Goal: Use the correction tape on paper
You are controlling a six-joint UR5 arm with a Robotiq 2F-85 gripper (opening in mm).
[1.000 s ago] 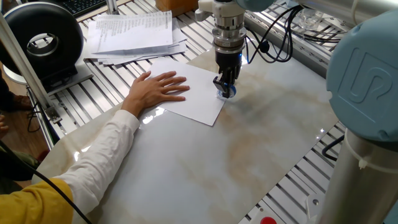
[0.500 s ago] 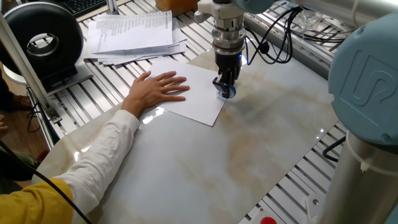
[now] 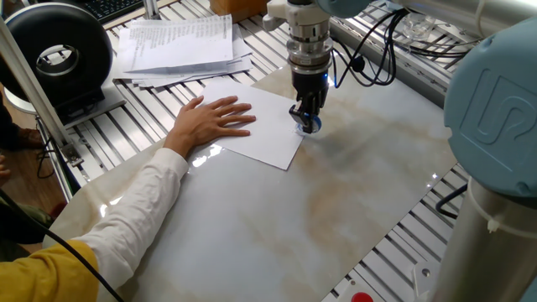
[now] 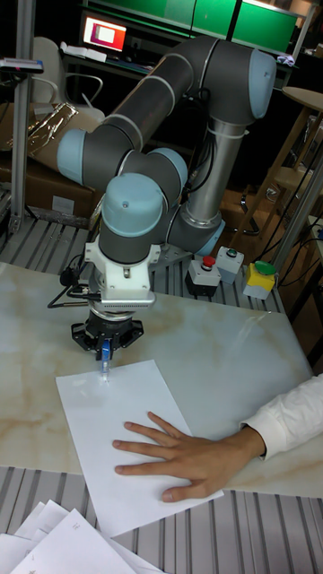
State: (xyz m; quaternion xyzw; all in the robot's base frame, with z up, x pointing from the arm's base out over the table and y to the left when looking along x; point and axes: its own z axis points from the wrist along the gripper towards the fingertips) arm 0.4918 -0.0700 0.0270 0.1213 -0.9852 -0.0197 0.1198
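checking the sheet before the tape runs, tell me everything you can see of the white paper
The paper is a single blank white sheet, thin and flat on the marble-look table, lying at an angle to the table's edges. A person's hand presses palm-down on it, fingers spread. At the middle of the edge nearest the robot, the gripper holds the correction tape with its tip down on the sheet. One end runs toward the printed stack; whether it touches it cannot be told.

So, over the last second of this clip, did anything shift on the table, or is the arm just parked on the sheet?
Almost nothing changed. The gripper, shut on the correction tape, crept very slightly right along the far edge of the paper, tip down on it. The person's hand stayed flat on the sheet, and the paper and the stack of printed papers did not move.
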